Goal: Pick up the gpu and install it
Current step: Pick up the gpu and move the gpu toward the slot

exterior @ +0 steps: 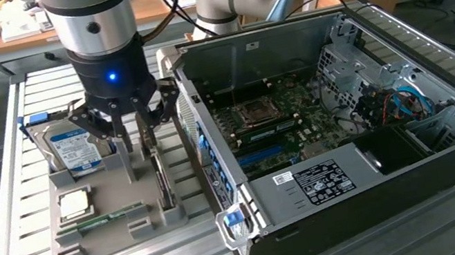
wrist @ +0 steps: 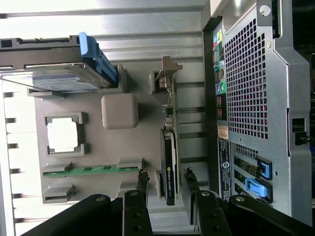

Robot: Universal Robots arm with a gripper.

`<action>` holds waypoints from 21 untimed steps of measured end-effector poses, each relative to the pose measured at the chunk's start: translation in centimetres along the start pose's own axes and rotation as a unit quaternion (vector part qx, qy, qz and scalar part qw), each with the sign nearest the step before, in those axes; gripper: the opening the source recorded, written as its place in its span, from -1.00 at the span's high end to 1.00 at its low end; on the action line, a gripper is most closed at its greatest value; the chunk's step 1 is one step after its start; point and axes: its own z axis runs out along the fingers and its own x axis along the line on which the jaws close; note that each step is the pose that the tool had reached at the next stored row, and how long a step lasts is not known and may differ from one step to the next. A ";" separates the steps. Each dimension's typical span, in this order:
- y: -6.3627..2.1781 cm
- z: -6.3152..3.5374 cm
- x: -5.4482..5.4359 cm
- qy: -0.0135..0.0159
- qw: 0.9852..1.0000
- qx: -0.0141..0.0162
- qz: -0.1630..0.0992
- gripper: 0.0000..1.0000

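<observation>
No word or number can be read anywhere. The hard drive carries a blue and white label. The power supply inside the computer case has a white label with black print too small to make out. The gpu bears a small green mark on its dark face, also unreadable.

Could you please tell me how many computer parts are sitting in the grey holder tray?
4: the hard drive standing at one end, the CPU lying flat, the memory stick beside it, and the gpu on edge, straddled by the gripper. None appears hidden.
</observation>
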 end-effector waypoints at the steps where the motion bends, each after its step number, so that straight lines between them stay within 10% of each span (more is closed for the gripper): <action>1: 0.00 0.00 0.0 0.000 1.000 0.000 0.000 0.17; 21: 0.00 0.19 -0.1 0.000 1.000 0.000 0.000 0.17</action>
